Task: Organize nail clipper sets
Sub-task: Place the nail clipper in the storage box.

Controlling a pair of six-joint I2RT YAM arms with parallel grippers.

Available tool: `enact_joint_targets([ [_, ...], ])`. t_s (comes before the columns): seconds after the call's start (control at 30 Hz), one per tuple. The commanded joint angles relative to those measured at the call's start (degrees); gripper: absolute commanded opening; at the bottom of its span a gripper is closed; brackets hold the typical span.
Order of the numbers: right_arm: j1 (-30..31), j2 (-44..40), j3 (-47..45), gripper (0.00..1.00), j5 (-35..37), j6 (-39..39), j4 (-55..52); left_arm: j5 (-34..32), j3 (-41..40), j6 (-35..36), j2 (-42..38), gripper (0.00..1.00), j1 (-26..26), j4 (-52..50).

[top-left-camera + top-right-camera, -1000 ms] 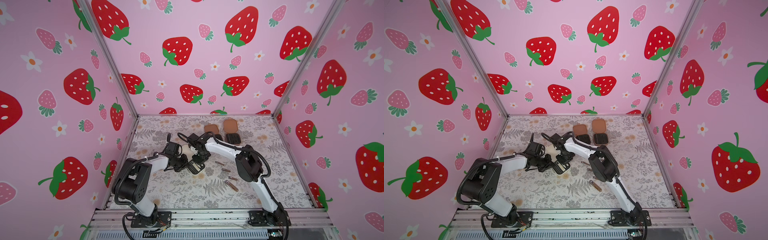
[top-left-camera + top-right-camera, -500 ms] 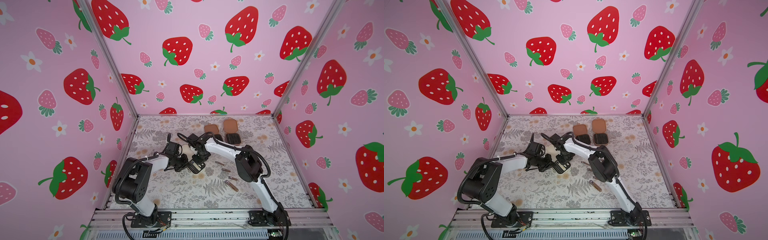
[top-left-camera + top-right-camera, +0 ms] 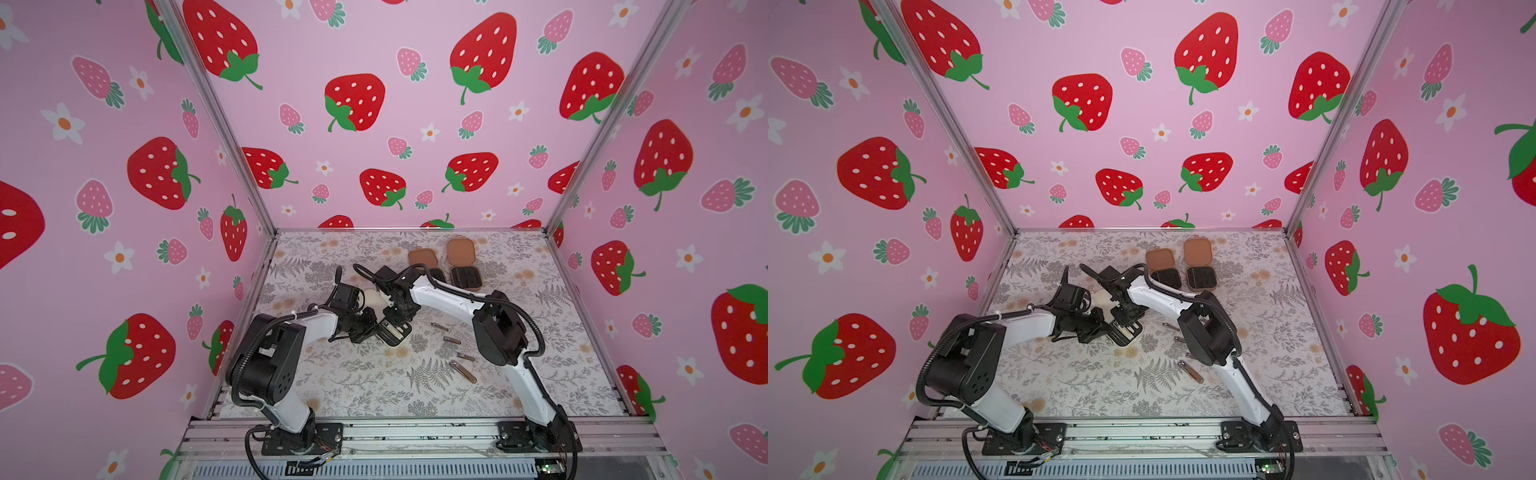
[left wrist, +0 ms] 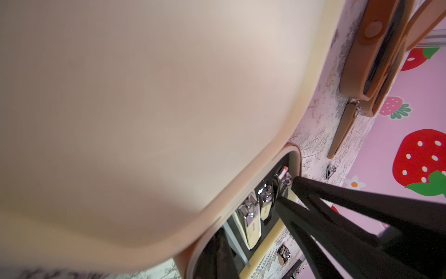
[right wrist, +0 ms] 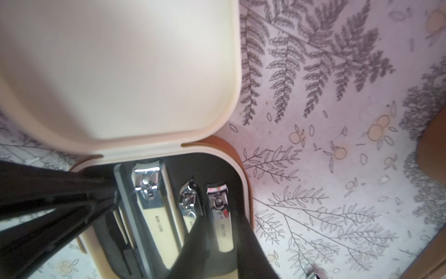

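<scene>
crowded around the cream case (image 5: 120, 72)

nearest me, loose clippers (image 3: 463, 371) lie right of the right claw (image 5: 217, 212). it straddles a small clipper (image 5: 223, 235) in that open case; pinching or released, can't tell. left claw (image 5: 108, 193) clenched alongside. brown cases (image 3: 461, 253) open beyond.

Left arm (image 3: 316, 322) and right arm (image 3: 440, 297) reaching inward, left end effector (image 3: 375, 329) closed, right end effector (image 5: 158, 205) parted

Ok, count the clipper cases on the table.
3. The cream case sits near the middle with its lid raised; a brown case and a second brown case lie open side by side at the back. No other shows, though one might be hidden.
</scene>
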Motion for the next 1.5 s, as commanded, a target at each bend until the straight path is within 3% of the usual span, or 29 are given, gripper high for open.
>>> enact_joint_targets([
  [0.0, -0.14, -2.92, -0.63, 0.25, 3.45, 1.13, 0.21, -4.19, -1.78, 0.04, 3.48, 0.00, -0.46, -6.96],
  [0.23, 0.04, -4.36, -1.90, 0.25, 4.34, 1.04, 1.11, -4.13, -1.61, 0.03, 3.57, 0.00, -0.41, -6.96],
  [0.37, -0.12, -5.24, -3.06, 0.30, 5.02, 0.05, 0.98, -4.16, -1.61, 0.09, 3.57, 0.00, -0.46, -6.96],
  [0.63, -2.99, -5.84, -6.93, 0.36, -3.94, -3.35, 3.94, -4.21, -1.69, 0.09, 3.30, 0.00, -0.45, -7.22],
  [0.8, -3.21, -4.91, -7.35, 0.34, -7.07, -2.86, 5.78, -4.20, -1.69, -0.02, 3.22, 0.00, -0.45, -7.21],
  [1.47, -3.21, -2.16, -7.14, 0.27, -8.19, -1.34, 6.96, -4.12, -1.17, 0.26, 3.57, 0.00, -0.44, -7.66],
])
